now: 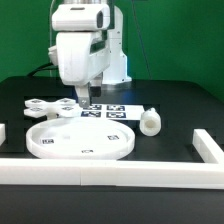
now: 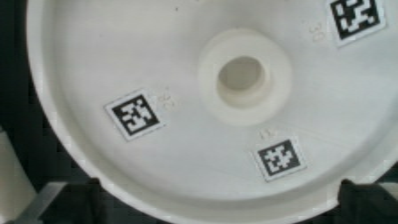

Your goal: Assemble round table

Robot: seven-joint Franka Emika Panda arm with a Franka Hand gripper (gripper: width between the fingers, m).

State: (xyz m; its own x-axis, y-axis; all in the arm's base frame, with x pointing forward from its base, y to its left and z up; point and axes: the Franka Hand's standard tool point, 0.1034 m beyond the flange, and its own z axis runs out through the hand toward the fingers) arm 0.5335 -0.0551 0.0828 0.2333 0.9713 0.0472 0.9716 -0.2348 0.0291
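A black table [image 1: 175, 105] is carrying long white rails [image 1: 100, 172] along its edges. A white robot arm [image 1: 80, 45] is reaching down from the back. The large round disc [image 1: 80, 140] is lying flat near the front rail, and its square tags and centre hole are filling the wrist view. Behind the disc, the marker board [image 1: 112, 112] is lying flat. The cross-shaped base [image 1: 50, 108] is resting behind the disc, toward the exterior view's left. The short leg [image 1: 150, 122] is sitting well apart, toward the exterior view's right. The gripper [image 1: 84, 100] is hanging just above the disc's far edge, its fingers looking spread and holding nothing.
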